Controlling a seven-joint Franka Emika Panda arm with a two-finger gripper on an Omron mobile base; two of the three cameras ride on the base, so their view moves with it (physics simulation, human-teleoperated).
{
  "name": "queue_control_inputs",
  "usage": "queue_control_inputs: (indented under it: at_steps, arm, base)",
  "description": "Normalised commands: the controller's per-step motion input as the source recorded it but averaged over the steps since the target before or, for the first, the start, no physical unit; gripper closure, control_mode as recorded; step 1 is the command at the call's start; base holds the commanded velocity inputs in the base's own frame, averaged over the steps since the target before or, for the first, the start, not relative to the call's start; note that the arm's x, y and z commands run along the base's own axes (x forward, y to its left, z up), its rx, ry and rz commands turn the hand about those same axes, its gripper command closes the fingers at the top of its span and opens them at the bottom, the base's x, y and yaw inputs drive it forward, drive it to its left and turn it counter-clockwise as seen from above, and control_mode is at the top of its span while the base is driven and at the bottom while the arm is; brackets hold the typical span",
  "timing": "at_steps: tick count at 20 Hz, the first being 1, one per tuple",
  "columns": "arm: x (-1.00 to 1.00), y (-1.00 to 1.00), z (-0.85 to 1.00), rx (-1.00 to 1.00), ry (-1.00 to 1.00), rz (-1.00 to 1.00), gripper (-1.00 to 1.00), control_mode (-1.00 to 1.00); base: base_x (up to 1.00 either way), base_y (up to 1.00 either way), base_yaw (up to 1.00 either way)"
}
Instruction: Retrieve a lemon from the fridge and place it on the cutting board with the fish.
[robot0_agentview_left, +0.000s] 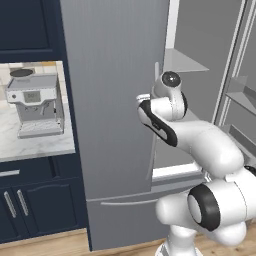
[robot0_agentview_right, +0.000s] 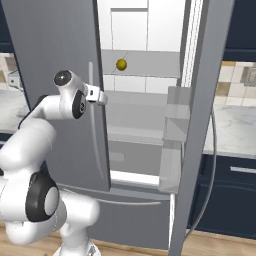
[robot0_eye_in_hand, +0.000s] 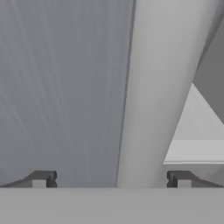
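You see a glossy white arm (robot0_agentview_left: 210, 150) of rounded, bulbous segments at the lower right of the left base view, with black rings at its joints, a dark round cap on top, and small dark grey fingertips (robot0_eye_in_hand: 43, 178).

The fridge (robot0_agentview_right: 55, 50) is done in brushed grey steel, white inside with grey shelves (robot0_agentview_right: 145, 64). A tiny yellow lemon (robot0_agentview_right: 121, 64) is seen on one shelf. The cabinets (robot0_agentview_left: 30, 210) are painted dark navy with silvery handles. The countertop (robot0_agentview_left: 30, 142) is marbled white-grey, and a silver-grey coffee machine (robot0_agentview_left: 34, 104) sits on it. The floor (robot0_agentview_left: 45, 245) is light brown wood. Beige and white tiles (robot0_agentview_right: 235, 75) are seen on the wall.
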Motion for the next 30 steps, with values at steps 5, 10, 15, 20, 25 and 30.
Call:
queue_control_inputs:
  at_steps: [5,10,15,20,25,30]
  arm:
    - [0.13,0.0,0.0,0.0,-0.13,0.03,1.0,-1.0]
    - [0.02,0.0,0.0,0.0,0.0,0.0,1.0,-1.0]
    - [-0.29,0.03,0.0,0.0,0.0,-0.06,1.0,-1.0]
    - [-0.96,0.36,0.01,-0.02,-0.03,-0.23,1.0,-1.0]
    - [-0.96,0.59,0.0,-0.07,0.09,-0.37,1.0,-1.0]
    - [-0.93,0.71,0.0,-0.05,0.18,-0.38,1.0,-1.0]
  base:
    - [0.0,0.0,0.0]
    - [0.0,0.0,0.0]
    - [0.0,0.0,0.0]
    - [0.0,0.0,0.0]
    - [0.0,0.0,0.0]
    - [0.0,0.0,0.0]
